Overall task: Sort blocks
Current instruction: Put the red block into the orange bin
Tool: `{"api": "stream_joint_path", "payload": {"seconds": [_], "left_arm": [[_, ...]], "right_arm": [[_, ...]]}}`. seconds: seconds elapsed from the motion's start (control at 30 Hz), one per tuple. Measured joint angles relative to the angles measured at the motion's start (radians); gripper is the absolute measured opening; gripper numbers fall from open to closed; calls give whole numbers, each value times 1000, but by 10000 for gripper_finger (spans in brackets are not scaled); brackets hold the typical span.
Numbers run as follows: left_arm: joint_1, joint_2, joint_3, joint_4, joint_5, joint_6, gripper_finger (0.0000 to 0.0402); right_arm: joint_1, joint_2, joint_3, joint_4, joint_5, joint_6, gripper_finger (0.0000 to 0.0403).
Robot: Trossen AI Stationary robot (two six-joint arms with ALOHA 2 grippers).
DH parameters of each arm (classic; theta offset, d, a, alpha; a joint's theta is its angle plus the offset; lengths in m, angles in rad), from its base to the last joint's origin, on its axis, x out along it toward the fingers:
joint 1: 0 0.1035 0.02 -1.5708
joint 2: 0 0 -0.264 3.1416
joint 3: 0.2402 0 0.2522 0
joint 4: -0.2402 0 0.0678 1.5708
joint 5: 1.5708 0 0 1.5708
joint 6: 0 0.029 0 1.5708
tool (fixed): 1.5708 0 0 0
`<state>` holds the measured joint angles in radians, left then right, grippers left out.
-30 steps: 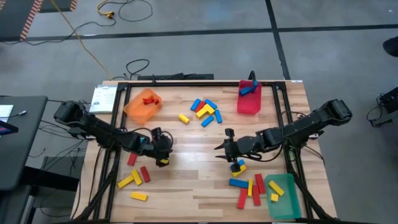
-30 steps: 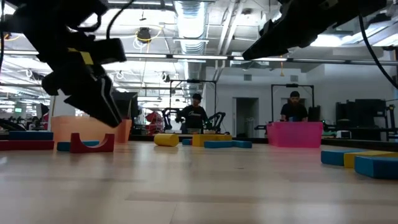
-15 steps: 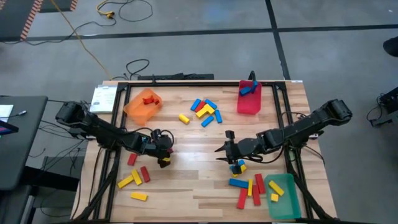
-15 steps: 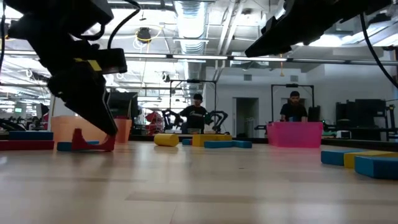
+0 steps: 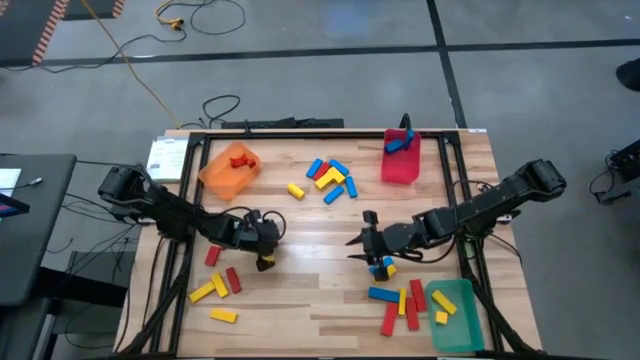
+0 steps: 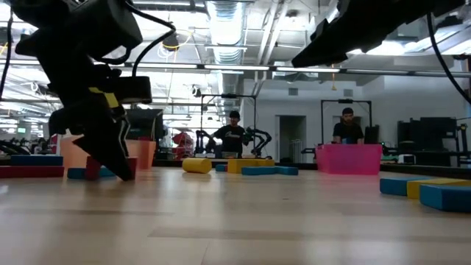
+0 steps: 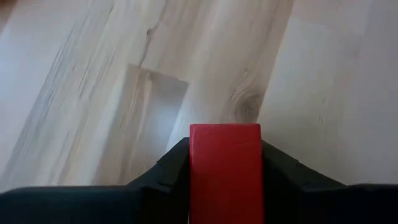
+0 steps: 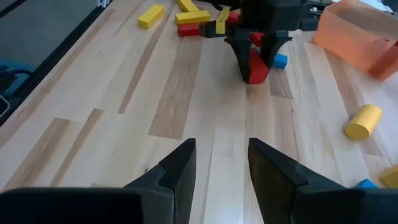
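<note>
My left gripper [image 5: 265, 255] is down at the table's left middle, shut on a red block [image 7: 225, 168]; the right wrist view shows the same red block [image 8: 256, 70] below its fingers, and the gripper half hides the block [image 6: 92, 168] in the low view. More red, yellow and blue blocks lie flat on the table in a far-centre cluster [image 5: 328, 178], a near-left group [image 5: 215, 285] and a near-right group [image 5: 400, 300]. My right gripper [image 5: 362, 240] hangs open above the table right of centre, nothing between its fingers [image 8: 180, 165]. My left gripper pinches the red block between its two fingers [image 7: 174, 165], which lie on the block's two opposite side faces [image 7: 200, 163]. The fingers slant down from the table's left side. The block's lower end [image 8: 254, 77] sits on or just above the table.
An orange bin [image 5: 230, 168] stands at the far left, a red bin [image 5: 400, 160] at the far right and a green bin [image 5: 455, 312] at the near right corner. A blue and a yellow block [image 5: 382, 268] lie just beside my right gripper. People stand in the room beyond.
My left gripper has sunk toward the table and onto the red block, which earlier stood free beside it, and now has that block between its fingers. The block has stayed where it was. My right arm has kept still.
</note>
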<state>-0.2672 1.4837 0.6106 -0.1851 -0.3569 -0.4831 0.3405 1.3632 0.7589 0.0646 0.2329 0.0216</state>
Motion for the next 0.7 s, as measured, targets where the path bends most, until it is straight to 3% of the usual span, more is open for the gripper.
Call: {"api": "stream_joint_path", "payload": {"seconds": [0.37, 0.5, 0.7], "left_arm": [[-1, 0, 2, 300, 88, 196, 124], [21, -22, 29, 233, 53, 239, 124], [124, -131, 86, 9, -150, 313, 124]], "right_arm": [[10, 0, 0, -16, 0, 23, 160], [20, 0, 0, -21, 0, 39, 160], [27, 0, 0, -12, 0, 40, 160]]}}
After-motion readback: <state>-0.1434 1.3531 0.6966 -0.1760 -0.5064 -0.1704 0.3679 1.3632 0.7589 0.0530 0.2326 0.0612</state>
